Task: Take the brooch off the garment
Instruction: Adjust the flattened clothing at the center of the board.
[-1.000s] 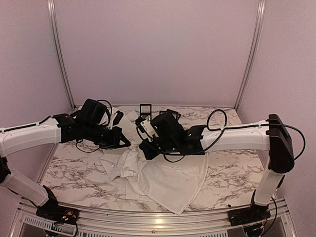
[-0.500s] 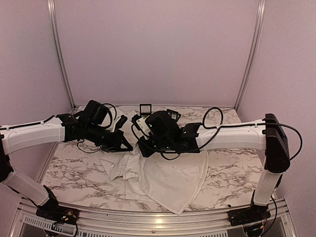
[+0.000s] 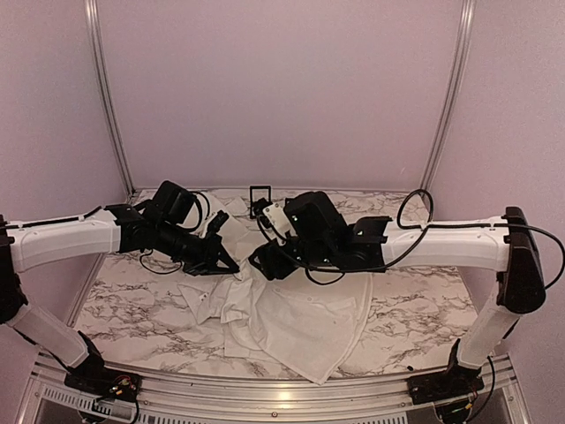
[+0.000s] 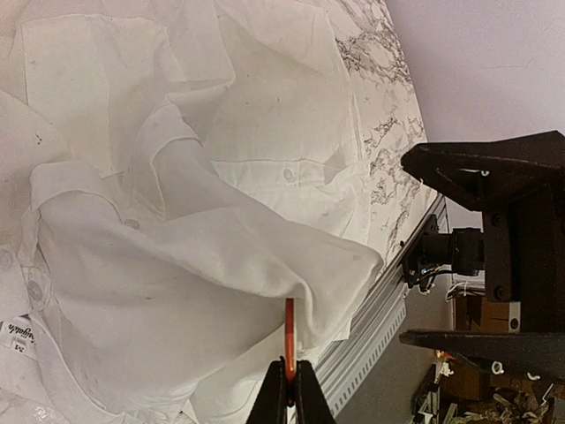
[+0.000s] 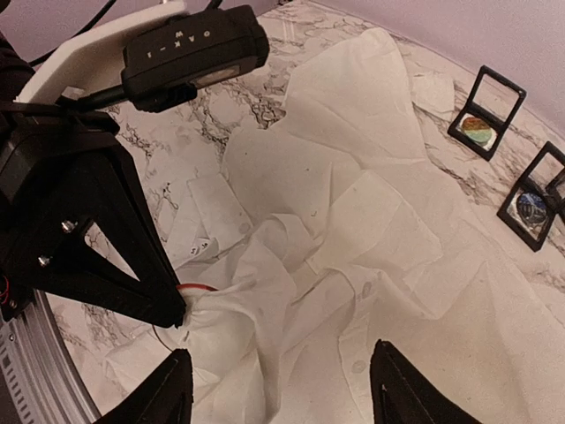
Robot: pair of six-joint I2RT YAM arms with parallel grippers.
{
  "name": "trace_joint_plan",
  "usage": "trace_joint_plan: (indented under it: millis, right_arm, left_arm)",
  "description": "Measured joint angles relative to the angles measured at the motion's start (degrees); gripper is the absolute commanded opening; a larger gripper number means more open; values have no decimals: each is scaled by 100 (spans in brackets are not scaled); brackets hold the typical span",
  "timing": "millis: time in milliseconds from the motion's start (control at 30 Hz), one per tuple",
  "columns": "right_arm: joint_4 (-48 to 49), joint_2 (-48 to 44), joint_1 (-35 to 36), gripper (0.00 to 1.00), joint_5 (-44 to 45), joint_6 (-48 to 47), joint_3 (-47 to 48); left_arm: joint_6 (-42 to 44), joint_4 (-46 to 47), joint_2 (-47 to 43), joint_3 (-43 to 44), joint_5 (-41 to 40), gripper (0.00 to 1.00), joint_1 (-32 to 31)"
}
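At table centre: left gripper [image 4: 287, 380] jaws clamped on thin red-orange brooch [image 4: 289, 331], which touches a raised fold of white thin-cloth button-up shirt [image 4: 221, 256]. Right gripper [image 5: 281, 389] at 3 o'clock, jaws wide, empty, likely there to pin cloth while brooch pulls free.

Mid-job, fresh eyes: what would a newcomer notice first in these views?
The left gripper is shut on a thin red piece at a bunched fold of the white shirt in the middle of the table. The right gripper hangs open over that fold. Small black display frames stand at the far edge.
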Motion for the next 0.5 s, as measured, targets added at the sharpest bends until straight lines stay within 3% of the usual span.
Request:
trace_joint_plan:
  millis: [500]
  right_arm:
    - [120, 267, 249, 66, -363, 367, -282]
  left_arm:
    - [-76, 103, 192, 0, 192, 0, 87]
